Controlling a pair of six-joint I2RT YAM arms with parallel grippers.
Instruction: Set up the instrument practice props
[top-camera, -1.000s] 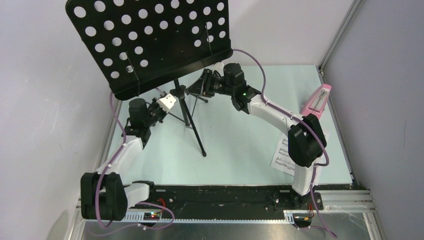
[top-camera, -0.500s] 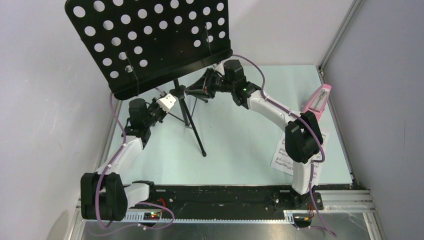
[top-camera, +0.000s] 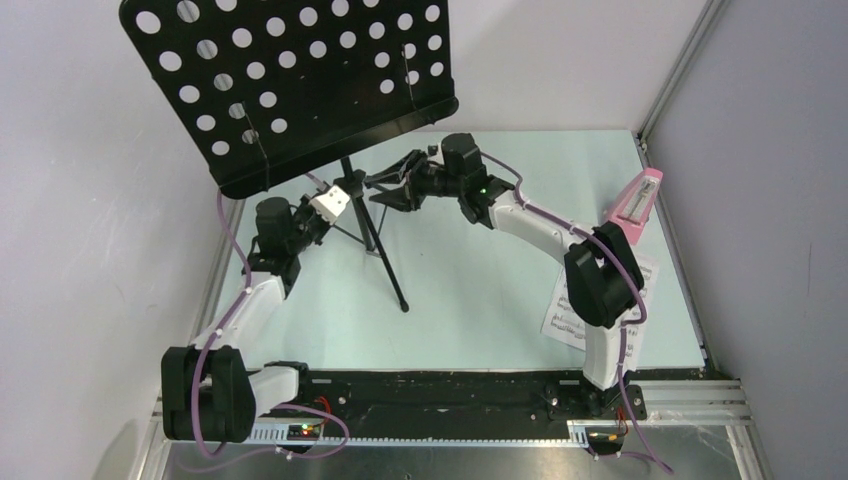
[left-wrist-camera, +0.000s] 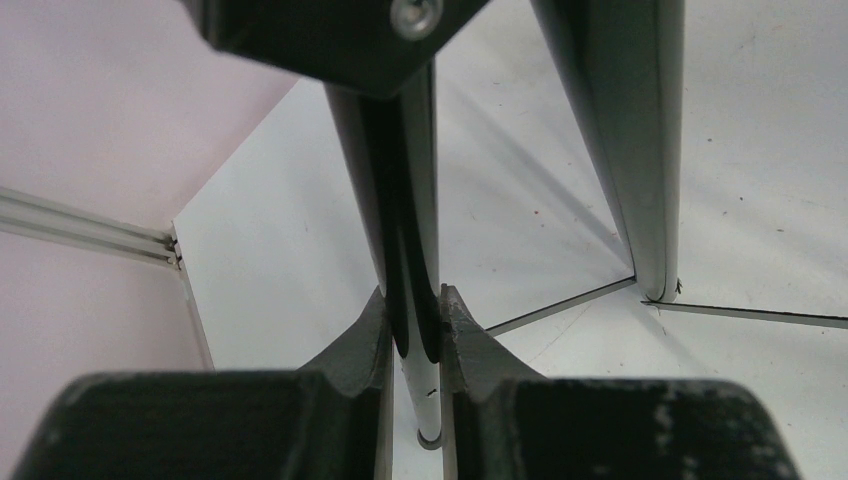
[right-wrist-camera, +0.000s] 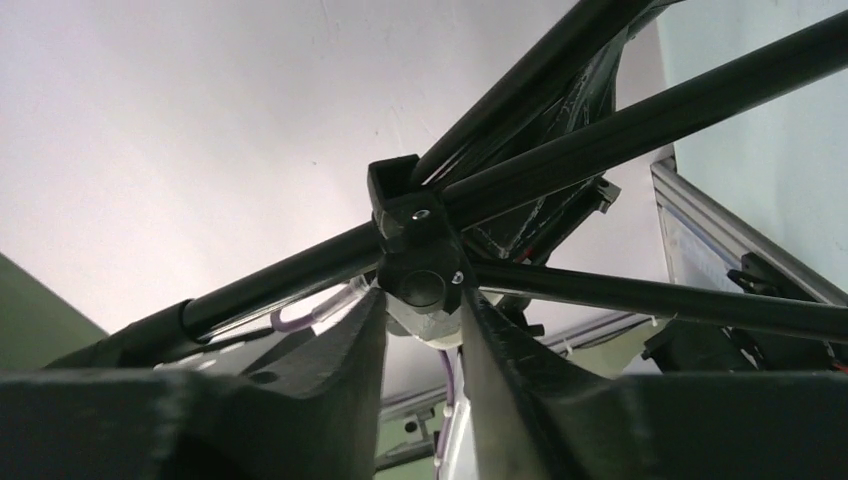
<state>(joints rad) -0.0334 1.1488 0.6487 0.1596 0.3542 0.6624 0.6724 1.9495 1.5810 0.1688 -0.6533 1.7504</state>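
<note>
A pale green bench (top-camera: 480, 290) carries a black music stand (top-camera: 290, 85), upright on its tripod, its hole-punched desk tilted and rising high at the far left. Well to the right of the stand and nearer the arm bases, white sheet-music pages (top-camera: 562, 318) lie flat, partly hidden under the right arm. Just beyond them, also well right of the stand, a small pink metronome (top-camera: 634, 200) stands at the bench edge. Low on the stand, the left fingers (left-wrist-camera: 365, 340) are closed on 1 thin tripod leg (left-wrist-camera: 405, 200). The right fingers (right-wrist-camera: 345, 340) sit on either side of the hub (right-wrist-camera: 420, 250) where the legs meet; whether they press it or only bracket it cannot be told. The stand looks stiff and top-heavy, with smooth, narrow tubes that may slip, so the hub or central post seems the safest hold. The pages are likely light and floppy, best lifted by an edge. The metronome probably needs a gentle grip low on its tapered body.
</note>
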